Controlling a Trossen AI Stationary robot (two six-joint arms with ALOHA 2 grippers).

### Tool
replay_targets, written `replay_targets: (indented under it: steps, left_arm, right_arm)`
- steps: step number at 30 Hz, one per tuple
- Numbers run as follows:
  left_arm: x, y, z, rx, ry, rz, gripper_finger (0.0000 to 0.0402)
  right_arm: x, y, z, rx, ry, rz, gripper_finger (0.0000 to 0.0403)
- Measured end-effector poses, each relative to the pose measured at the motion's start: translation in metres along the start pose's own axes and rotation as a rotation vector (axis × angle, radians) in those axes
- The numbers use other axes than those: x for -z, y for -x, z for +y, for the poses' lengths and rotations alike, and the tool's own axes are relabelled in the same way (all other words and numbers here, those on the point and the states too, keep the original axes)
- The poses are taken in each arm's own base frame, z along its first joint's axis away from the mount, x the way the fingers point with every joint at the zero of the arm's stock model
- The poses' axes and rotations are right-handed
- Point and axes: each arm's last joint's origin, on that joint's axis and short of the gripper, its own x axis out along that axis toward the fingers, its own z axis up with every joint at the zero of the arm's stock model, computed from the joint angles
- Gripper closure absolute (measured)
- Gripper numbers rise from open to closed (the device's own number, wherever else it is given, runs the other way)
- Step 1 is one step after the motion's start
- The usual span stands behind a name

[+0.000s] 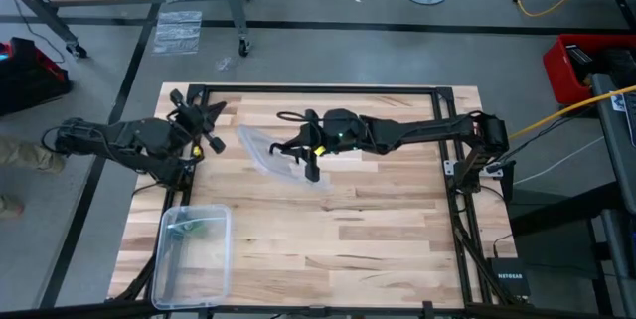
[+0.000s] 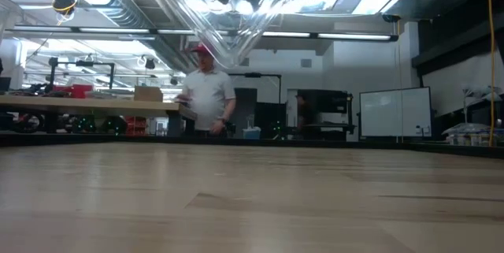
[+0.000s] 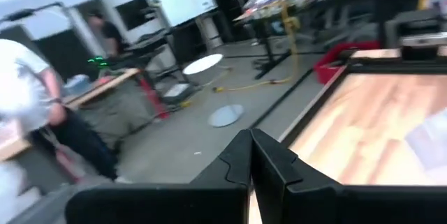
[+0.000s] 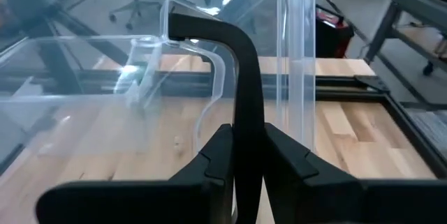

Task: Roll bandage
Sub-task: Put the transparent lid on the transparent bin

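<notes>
My right gripper [image 1: 298,150] reaches from the table's right side to its middle and is shut on a clear plastic lid [image 1: 263,150]. The low view shows this lid [image 2: 228,9] high above the wood. A clear plastic box [image 1: 194,249] stands near the front left corner. Something faintly green [image 1: 199,227] lies inside it, probably the bandage. My left gripper [image 1: 207,118] hovers over the far left of the table. In the left wrist view it [image 3: 250,151] is shut with nothing between its fingers. My right gripper pinches the lid's clear wall [image 4: 218,84] between its two fingers [image 4: 244,112]. The fingers come from the table's right, about level. The lid is lifted clear of the table and sticks out past the fingers toward the left, tilted.
A black metal frame [image 1: 318,90] runs around the wooden table top. Bare wood [image 1: 378,230] lies in the middle and front right. A person [image 2: 206,87] stands in the room beyond the far edge.
</notes>
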Motion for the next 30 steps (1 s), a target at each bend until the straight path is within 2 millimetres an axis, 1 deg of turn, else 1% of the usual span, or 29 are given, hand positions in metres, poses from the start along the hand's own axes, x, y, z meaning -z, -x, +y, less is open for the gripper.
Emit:
replay_targets:
  steps: [4,7,9,12,14,19,22,24,27,30]
  left_arm:
    - [0.006,0.001,0.000,0.064,0.010,0.025,0.0401]
    - [0.014,0.002,-0.001,0.082,-0.008,0.068,0.0401]
    - [0.020,0.003,-0.001,0.091,-0.040,0.106,0.0401]
    - [0.030,0.004,-0.001,0.109,-0.134,0.167,0.0401]
    - [0.034,0.005,-0.001,0.146,-0.182,0.199,0.0401]
    - [0.041,0.008,-0.001,0.232,-0.181,0.260,0.0401]
    - [0.042,0.013,0.005,0.269,-0.121,0.328,0.0401]
    - [0.043,0.017,0.009,0.326,-0.059,0.398,0.0401]
    - [0.040,0.023,0.012,0.464,0.018,0.484,0.0402]
    - [0.034,0.028,0.012,0.659,0.085,0.536,0.0402]
  right_arm:
    - [0.000,0.000,0.001,-0.051,0.028,0.004,0.0345]
    - [0.002,0.000,0.001,-0.052,0.014,0.024,0.0345]
    - [0.004,0.000,0.000,-0.031,-0.036,0.048,0.0345]
    - [0.006,0.000,0.000,0.001,-0.163,0.069,0.0345]
    - [0.007,0.000,0.000,0.007,-0.223,0.075,0.0345]
    - [0.009,0.001,0.000,0.003,-0.252,0.101,0.0345]
    - [0.011,0.001,0.000,0.005,-0.255,0.123,0.0345]
    - [0.013,0.001,0.000,0.006,-0.257,0.144,0.0345]
    - [0.017,0.002,0.000,0.009,-0.261,0.182,0.0345]
    - [0.020,0.002,0.001,0.012,-0.264,0.216,0.0345]
